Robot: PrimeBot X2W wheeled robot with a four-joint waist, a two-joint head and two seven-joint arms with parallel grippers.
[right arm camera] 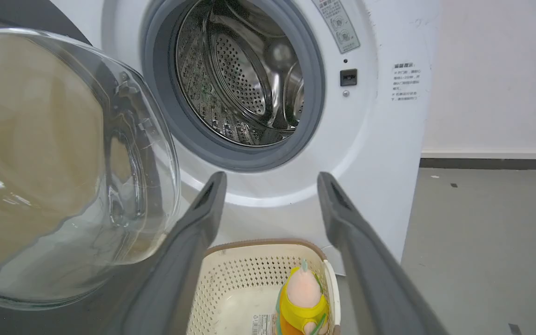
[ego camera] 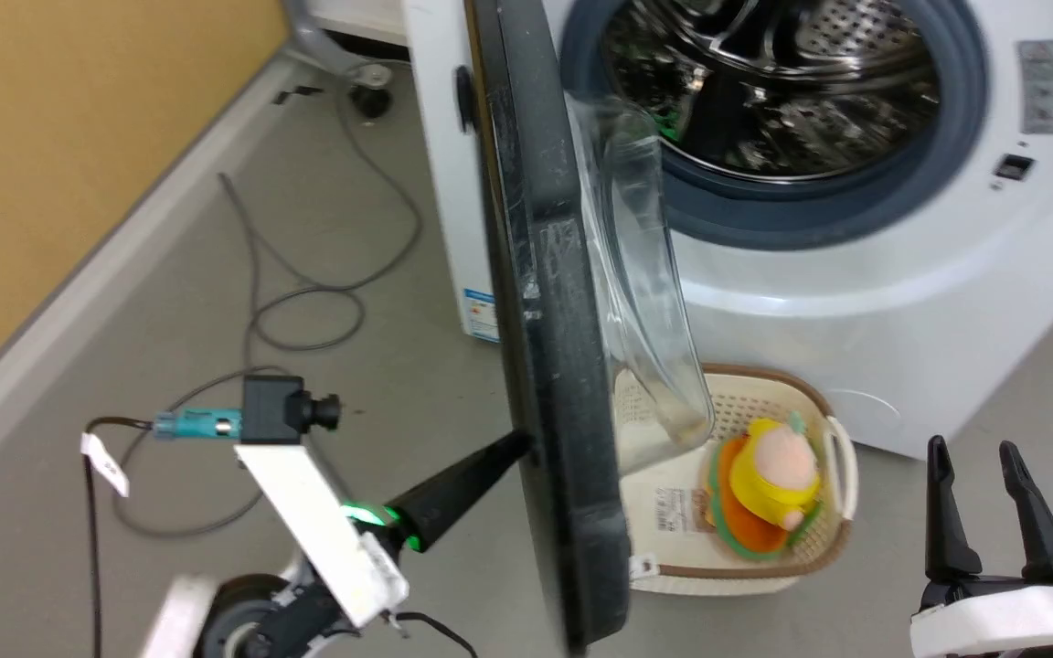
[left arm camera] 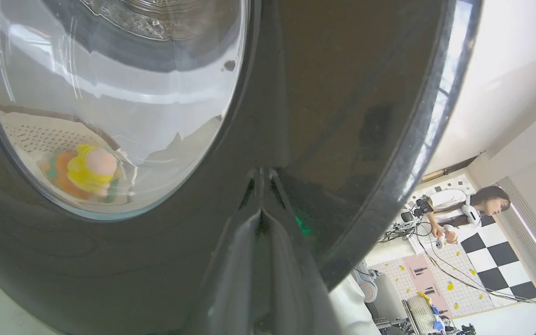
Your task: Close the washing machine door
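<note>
head view: logged the washing machine door edge-on down the centre of the frame, swung well open, joined to the left edge of the washing machine in the upper right. noted its clear glass bowl bulging off the right face, toward the steel drum and grey seal.

found the left gripper at lower centre-left, long dark fingers pressed together into one point, tip touching the door's black outer face in its lower half. nothing held between them.

left wrist view: checked again from behind the fingers, rising from bottom centre, closed down to a thin slit, tip against the glossy door. caught a green glint mirrored just right of the tip. saw through the window at left a cream laundry basket and a yellow soft toy. spotted a person at the right edge, past the door rim, beside a checkered floor.

head view, lower right: recorded the right gripper pointing up the frame, fingers spread apart, empty, well apart from the door.

right wrist view: measured nothing, only noted wide-parted fingers framing the basket and toy at bottom centre, just below the machine's front. placed the door's glass bowl at left, drum opening uncovered at top centre.
</note>
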